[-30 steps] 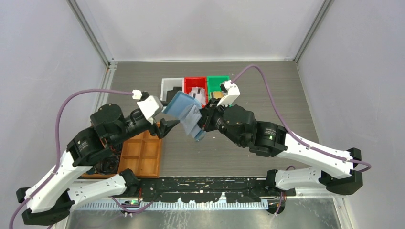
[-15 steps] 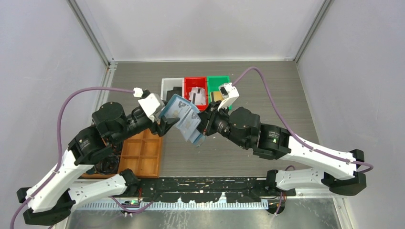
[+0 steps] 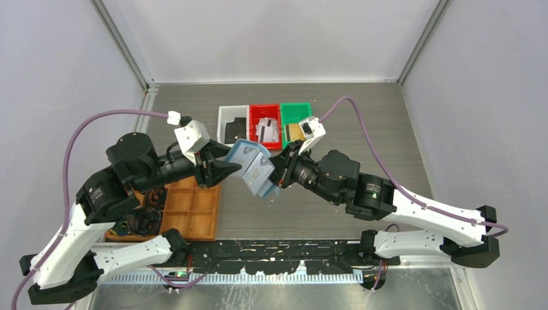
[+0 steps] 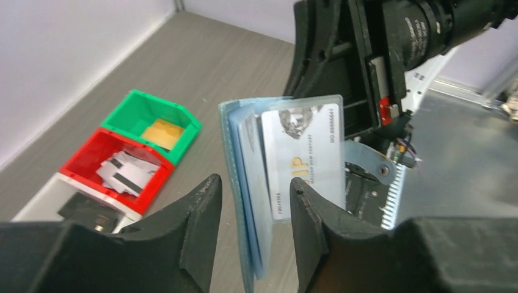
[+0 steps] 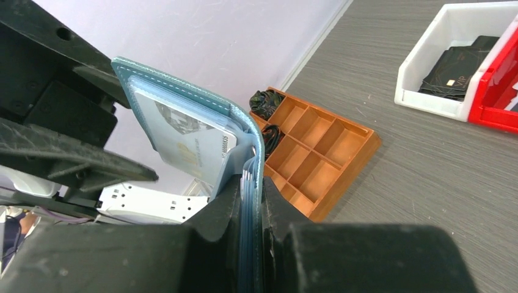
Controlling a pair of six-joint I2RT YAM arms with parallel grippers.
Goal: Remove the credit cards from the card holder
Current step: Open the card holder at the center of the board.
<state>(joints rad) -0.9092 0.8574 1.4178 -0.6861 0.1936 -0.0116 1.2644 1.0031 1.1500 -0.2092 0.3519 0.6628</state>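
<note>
The light blue card holder (image 3: 254, 170) hangs above the table between the two arms, and my right gripper (image 5: 251, 201) is shut on its folded edge. A silver-grey credit card (image 4: 303, 157) sits in the holder's inner pocket (image 5: 190, 144), partly showing. My left gripper (image 4: 255, 183) is open. Its black fingers straddle the free edge of the card holder (image 4: 247, 204), with a small gap on each side. In the top view the left gripper (image 3: 234, 170) meets the holder from the left and the right gripper (image 3: 276, 175) from the right.
Three small bins stand at the back: white (image 3: 223, 123) with a black card (image 5: 455, 61), red (image 3: 265, 107) with striped white cards (image 4: 125, 174), and green (image 3: 295, 105) with a gold card (image 4: 162, 131). An orange-brown compartment tray (image 3: 194, 210) lies under the left arm.
The left wrist drew back to the left and its jaws narrowed around the holder's edge. The right arm turned the holder and kept it at about the same height, still gripped.
</note>
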